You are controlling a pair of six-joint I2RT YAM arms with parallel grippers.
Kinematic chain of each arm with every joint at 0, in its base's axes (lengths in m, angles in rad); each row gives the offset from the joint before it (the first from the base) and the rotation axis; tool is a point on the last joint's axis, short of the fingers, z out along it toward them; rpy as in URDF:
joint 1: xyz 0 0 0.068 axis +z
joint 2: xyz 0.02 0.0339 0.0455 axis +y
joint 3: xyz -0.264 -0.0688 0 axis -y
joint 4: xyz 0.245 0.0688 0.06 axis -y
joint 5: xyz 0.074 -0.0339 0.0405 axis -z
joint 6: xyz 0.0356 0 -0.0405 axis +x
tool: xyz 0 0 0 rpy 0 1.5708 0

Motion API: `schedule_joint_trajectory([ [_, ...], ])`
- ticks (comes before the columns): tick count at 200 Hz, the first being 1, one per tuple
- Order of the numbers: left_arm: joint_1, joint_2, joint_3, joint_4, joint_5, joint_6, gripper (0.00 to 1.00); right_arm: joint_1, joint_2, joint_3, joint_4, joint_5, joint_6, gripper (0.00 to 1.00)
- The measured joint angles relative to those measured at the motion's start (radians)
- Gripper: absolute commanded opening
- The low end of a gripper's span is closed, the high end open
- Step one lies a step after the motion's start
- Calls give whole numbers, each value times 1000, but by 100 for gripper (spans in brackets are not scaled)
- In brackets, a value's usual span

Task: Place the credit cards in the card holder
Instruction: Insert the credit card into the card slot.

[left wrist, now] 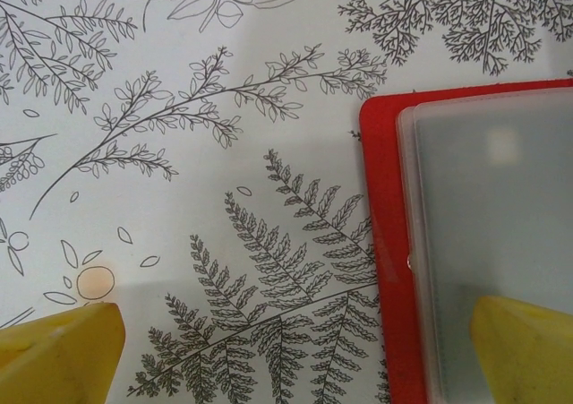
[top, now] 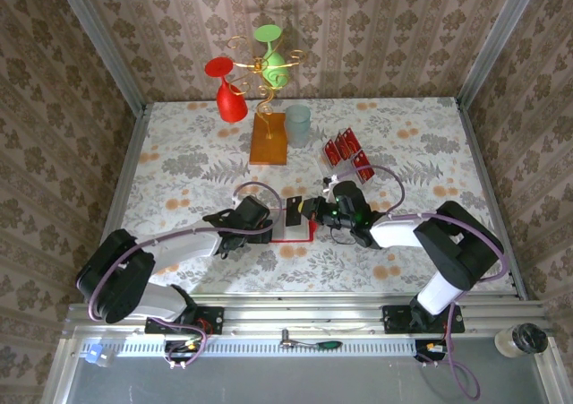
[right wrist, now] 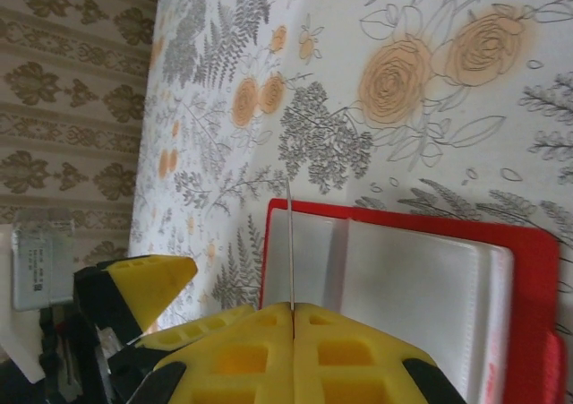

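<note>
over glossy red wallet (left wrist: 380, 243) | right fingers (right wrist: 358, 350) pinch 1 thin card (right wrist: 290, 243) | left fingers (left wrist: 63, 350) spread wide, empty

No text readable; grey label's (right wrist: 40, 265) tiny print perhaps lettering.

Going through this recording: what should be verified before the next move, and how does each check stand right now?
1. Grip: the right gripper is closed on one credit card, seen edge-on. Ok.
2. The card holder lies open with its pale pockets facing up. Ok.
3. Card edge lined up with a pocket slot: it hangs above the pockets, but the slot match is unclear. Cannot tell.
4. The left gripper is open, with one fingertip over the holder's pocket; whether it touches is unclear. Cannot tell.
5. The spare credit cards stand in their clear tray, apart from both arms. Ok.
</note>
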Motion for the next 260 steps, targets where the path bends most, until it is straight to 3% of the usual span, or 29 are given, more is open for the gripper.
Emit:
schedule_joint_trajectory([
  [260,0,16,-11,-32,-31,-13,100,18,168,-38,234,48,54,0],
])
